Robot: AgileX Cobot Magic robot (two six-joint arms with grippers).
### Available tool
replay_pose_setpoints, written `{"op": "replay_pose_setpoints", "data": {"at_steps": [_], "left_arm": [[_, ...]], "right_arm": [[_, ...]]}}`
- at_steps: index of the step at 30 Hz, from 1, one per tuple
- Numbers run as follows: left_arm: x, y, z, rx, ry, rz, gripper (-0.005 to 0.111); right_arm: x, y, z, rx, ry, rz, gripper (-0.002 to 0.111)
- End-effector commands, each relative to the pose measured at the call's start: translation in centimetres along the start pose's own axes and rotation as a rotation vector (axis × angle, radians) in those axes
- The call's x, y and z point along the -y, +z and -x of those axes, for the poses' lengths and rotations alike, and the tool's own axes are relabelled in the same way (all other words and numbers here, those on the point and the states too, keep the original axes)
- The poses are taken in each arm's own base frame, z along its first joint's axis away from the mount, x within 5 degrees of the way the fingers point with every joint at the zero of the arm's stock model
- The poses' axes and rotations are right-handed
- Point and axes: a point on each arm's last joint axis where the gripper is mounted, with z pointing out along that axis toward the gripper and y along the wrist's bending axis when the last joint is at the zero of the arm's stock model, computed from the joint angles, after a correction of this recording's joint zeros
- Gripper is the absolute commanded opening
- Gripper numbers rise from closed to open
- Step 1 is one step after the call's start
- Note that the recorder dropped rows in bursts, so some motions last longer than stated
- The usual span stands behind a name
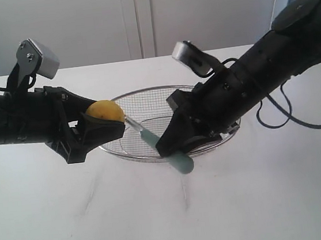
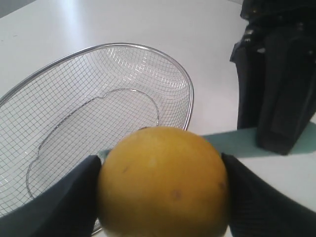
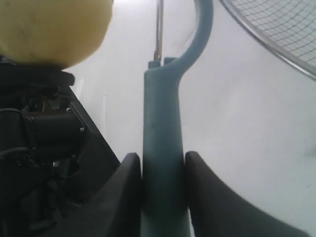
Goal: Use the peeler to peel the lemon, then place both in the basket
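**White table, pale wall: lemon and peeler both held off the surface**

White table [image 1: 262,201], plain pale wall [image 1: 80,25] behind. The basket [image 1: 146,92] sits mid-table toward the far edge, with nothing in it.

- The lemon [image 1: 105,110] is held off the table, level with the basket's left rim. Likely firm, light, waxy and round, so apt to roll or squirt out under blade pressure. Best gripped across its widest girth.
- The left gripper [image 1: 100,124] has its jaws set wide, clamped on opposite flanks of the lemon, pads flush against the skin.
- The peeler [image 1: 180,161] is likely stiff and light, with a smooth handle that could twist in the grip. Best taken mid-handle.
- The right gripper [image 3: 163,182] has its jaws narrowed onto the teal handle, which is squeezed between both fingers.
- The blade head points at the lemon's right side, either at the skin or just beside it. I cannot tell whether it touches.
- No peel is visibly lifted on the faces in view.
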Motion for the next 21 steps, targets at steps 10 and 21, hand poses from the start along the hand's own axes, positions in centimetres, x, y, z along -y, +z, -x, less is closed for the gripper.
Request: {"op": "replay_pose_setpoints", "data": {"at_steps": [10, 21], "left_arm": [[0.32, -0.01, 0.25, 0.025, -0.018, -0.023, 0.000], [0.30, -0.01, 0.25, 0.024, -0.018, -0.021, 0.000]], "right_arm": [[-1.12, 1.86, -0.32, -0.073, -0.036, 0.050, 0.000], [-1.50, 1.52, 0.11, -0.072, -0.061, 0.050, 0.000]]}}
